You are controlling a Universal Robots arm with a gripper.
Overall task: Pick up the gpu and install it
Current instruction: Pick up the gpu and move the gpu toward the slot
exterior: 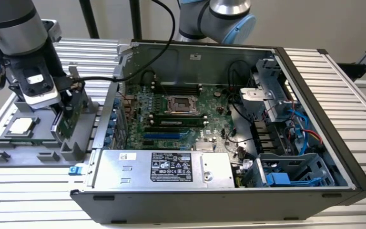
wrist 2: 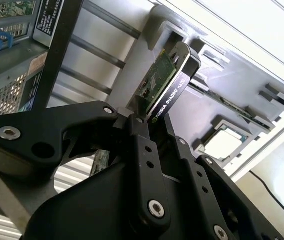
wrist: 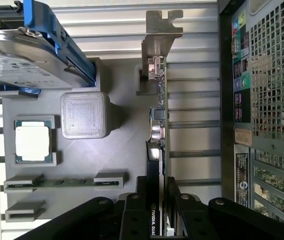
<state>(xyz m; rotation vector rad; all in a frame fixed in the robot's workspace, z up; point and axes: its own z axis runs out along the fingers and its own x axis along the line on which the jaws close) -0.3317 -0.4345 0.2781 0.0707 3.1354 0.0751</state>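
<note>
The gpu is held on edge above the grey parts holder at the exterior view's left, beside the open computer case. In both wrist views it appears edge-on: a green card with a black shroud and a silver bracket at the far end. My gripper reaches down over it. The black fingers press against both faces of the card, so the gripper is shut on it. The card's lower edge is clear of the holder.
The holder carries a CPU, a RAM stick and a hard drive with blue rails. The case's perforated rear wall is close beside the card. Inside the case lie the motherboard and power supply.
</note>
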